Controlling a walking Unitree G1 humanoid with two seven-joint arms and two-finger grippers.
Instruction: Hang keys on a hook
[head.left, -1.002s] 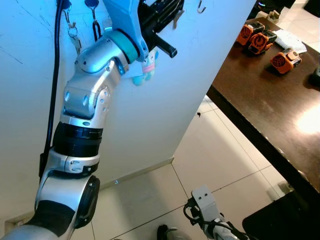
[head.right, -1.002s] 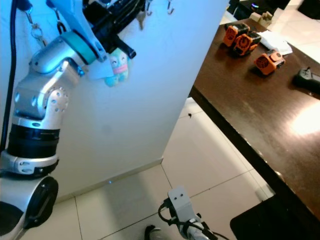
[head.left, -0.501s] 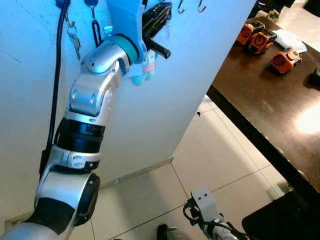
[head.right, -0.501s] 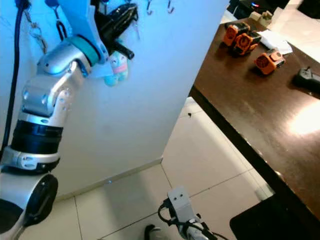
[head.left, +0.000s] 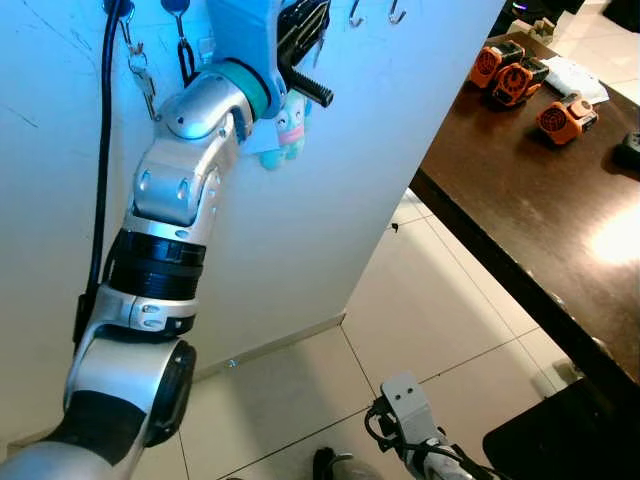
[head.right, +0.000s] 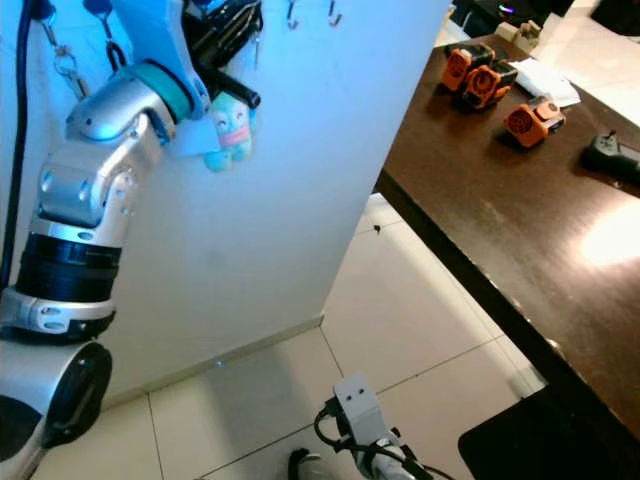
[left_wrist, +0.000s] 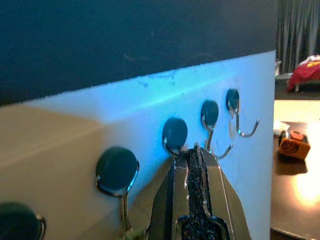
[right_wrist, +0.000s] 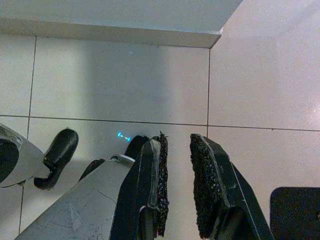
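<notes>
Left pincer (left_wrist: 194, 155) is raised against the white wall panel (head.left: 400, 120), fingers pressed together right at the hook row (left_wrist: 210, 120); a metal sliver shows at the tips, so I judge it is clenched on the keys (head.left: 318, 52), though the ring itself is mostly hidden between the pads. In the left eye view a key hangs just below the pincer, and a small plush charm (head.left: 290, 128) dangles under the wrist, touching or just off the panel. Key relation: in the wrist view the pincer tips sit directly beneath one round-capped hook (left_wrist: 174, 136), with two free hooks further along toward the dark surface (head.left: 540, 170) side and two on the other side. Hook prongs point out and up from the panel, so the ring likely needs to go over the prong and then drop. Left arm is the only one near; right pincer (right_wrist: 176, 165) hangs slightly parted above the floor tiles (right_wrist: 100, 85), well away from the hooks. Orange tools (head.left: 515, 75) on the surface are irrelevant.
</notes>
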